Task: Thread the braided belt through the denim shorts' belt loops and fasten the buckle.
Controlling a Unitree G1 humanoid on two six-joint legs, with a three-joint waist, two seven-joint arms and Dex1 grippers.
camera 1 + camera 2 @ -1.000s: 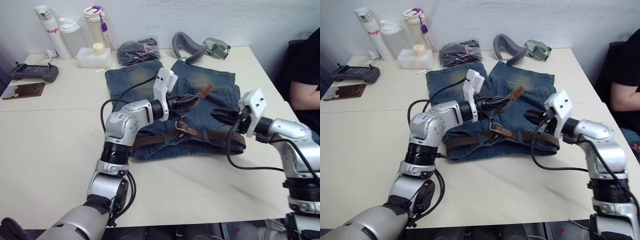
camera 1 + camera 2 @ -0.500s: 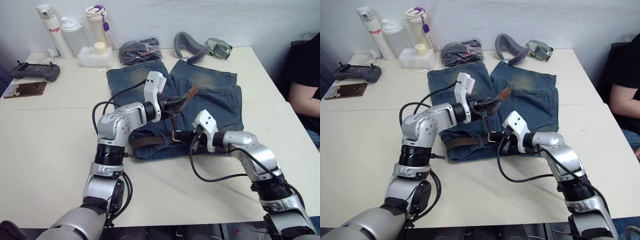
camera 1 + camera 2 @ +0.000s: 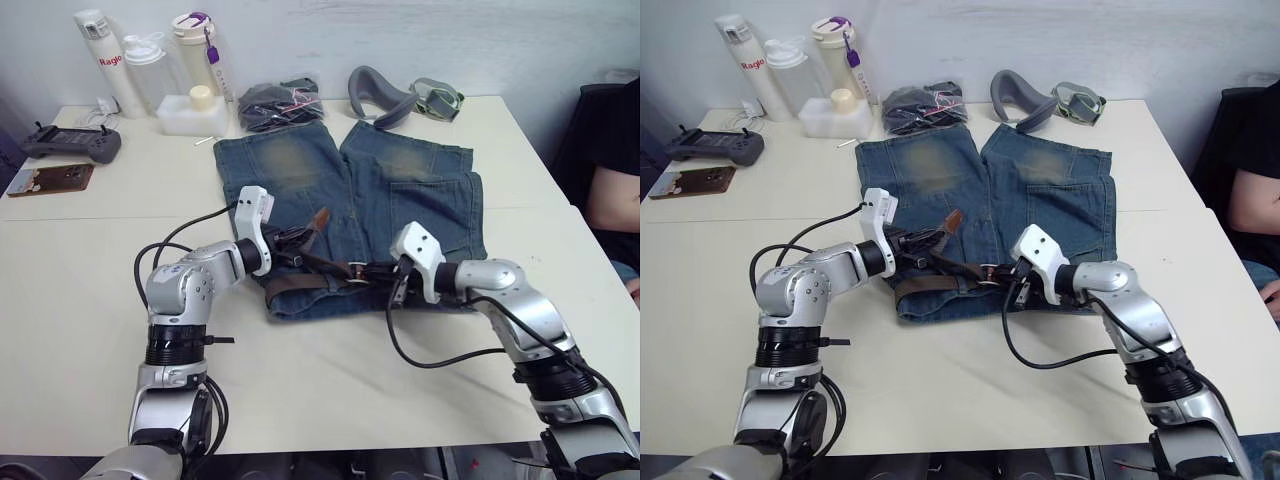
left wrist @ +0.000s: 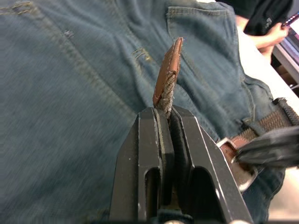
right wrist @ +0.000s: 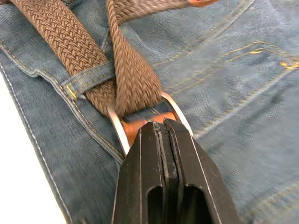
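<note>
While left jaws pinch braided belt (image 4: 166, 88), right jaws closed at buckle (image 5: 140, 122)

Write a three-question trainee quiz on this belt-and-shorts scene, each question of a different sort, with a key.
1. True or false: the left gripper is shut on the braided belt near its tan tip.
2. Multiple choice: the right gripper is closed at A) a bottle, B) the buckle, C) the game controller.
3. Fill in: the belt passes under a belt loop on the waistband of the ____.

Key: 1 true. 2 B. 3 denim shorts.
</note>
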